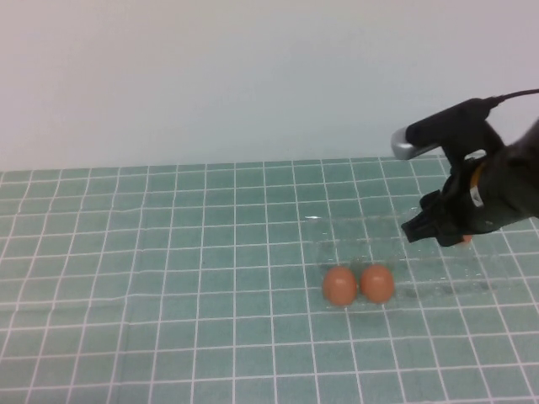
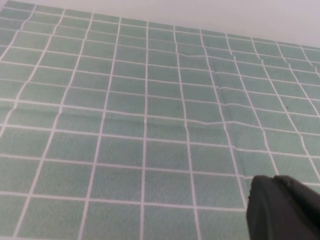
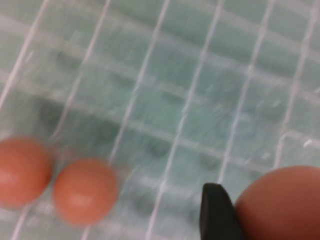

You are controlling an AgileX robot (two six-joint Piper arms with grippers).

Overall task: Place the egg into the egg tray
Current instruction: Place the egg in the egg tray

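Observation:
My right gripper is shut on the egg and holds it above the right part of the clear egg tray. In the right wrist view the egg sits against one black fingertip, over the tray's moulded cups. Two more reddish-brown eggs sit side by side in the tray's near left cups; they also show in the right wrist view. My left gripper is out of the high view and hangs over bare green grid cloth.
A green cloth with a white grid covers the table, with a plain white wall behind. The tray's plastic shows mainly as glints.

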